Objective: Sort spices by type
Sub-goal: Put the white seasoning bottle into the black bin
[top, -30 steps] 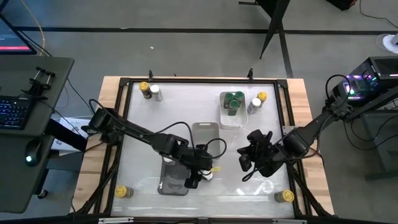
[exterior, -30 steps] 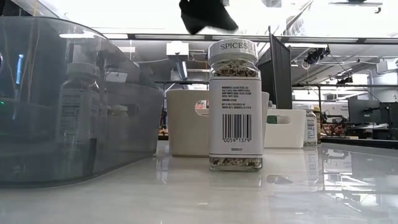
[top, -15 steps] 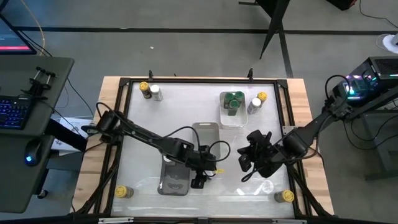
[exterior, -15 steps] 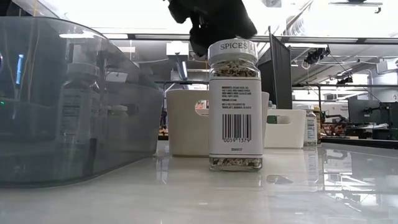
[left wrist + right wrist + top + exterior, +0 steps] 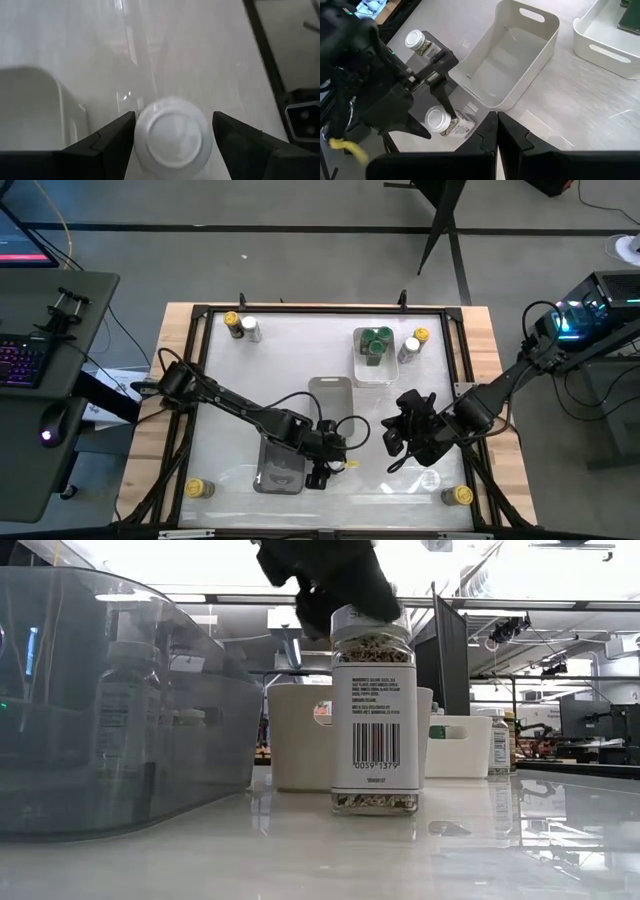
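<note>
From high above, the left claw (image 5: 328, 467) sits near six o'clock on the table (image 5: 230, 405), just right of a grey tray (image 5: 280, 470). It hangs over a white-lid jar (image 5: 336, 463), likely to pick it up for sorting. The right claw (image 5: 405, 438) waits at about four o'clock with its fingers pressed together, holding nothing. Other spices (image 5: 240, 326) stand near the corners, and green-lid jars (image 5: 376, 344) already share a white tray (image 5: 372, 372).

From table height, the jar stands upright, with a barcode label (image 5: 373, 732) and pale flakes inside.

From the left wrist, the fingers (image 5: 107, 142) stand apart on both sides of the round white lid (image 5: 173, 132), not squeezing yet.

From the right wrist, the same jar (image 5: 445, 122) stands beside the grey tray, near an empty white tray (image 5: 512, 60).
</note>
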Robot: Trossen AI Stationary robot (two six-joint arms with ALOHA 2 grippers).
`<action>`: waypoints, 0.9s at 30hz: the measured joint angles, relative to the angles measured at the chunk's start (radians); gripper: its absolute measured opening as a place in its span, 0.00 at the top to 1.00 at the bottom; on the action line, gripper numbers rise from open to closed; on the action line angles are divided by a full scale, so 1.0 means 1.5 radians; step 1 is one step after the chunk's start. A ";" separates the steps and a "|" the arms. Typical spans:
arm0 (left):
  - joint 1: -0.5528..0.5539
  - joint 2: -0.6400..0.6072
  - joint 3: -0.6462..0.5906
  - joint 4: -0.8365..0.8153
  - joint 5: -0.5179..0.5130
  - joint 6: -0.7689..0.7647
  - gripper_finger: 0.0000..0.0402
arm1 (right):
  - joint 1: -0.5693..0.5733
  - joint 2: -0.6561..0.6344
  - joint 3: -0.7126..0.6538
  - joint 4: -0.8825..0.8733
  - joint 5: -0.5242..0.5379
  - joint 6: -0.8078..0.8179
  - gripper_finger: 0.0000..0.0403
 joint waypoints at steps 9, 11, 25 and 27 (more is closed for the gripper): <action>-0.003 0.009 0.000 0.008 -0.018 0.001 0.37 | 0.000 0.000 0.000 0.000 0.000 0.000 1.00; -0.003 0.009 0.000 0.007 -0.018 -0.004 0.37 | 0.000 0.000 0.000 0.000 0.000 0.000 1.00; -0.019 0.030 0.000 0.004 -0.020 0.013 0.37 | 0.000 0.000 0.000 -0.004 0.000 0.000 1.00; -0.026 0.041 0.000 0.007 -0.023 0.013 0.37 | 0.000 0.000 0.000 -0.004 0.000 0.000 1.00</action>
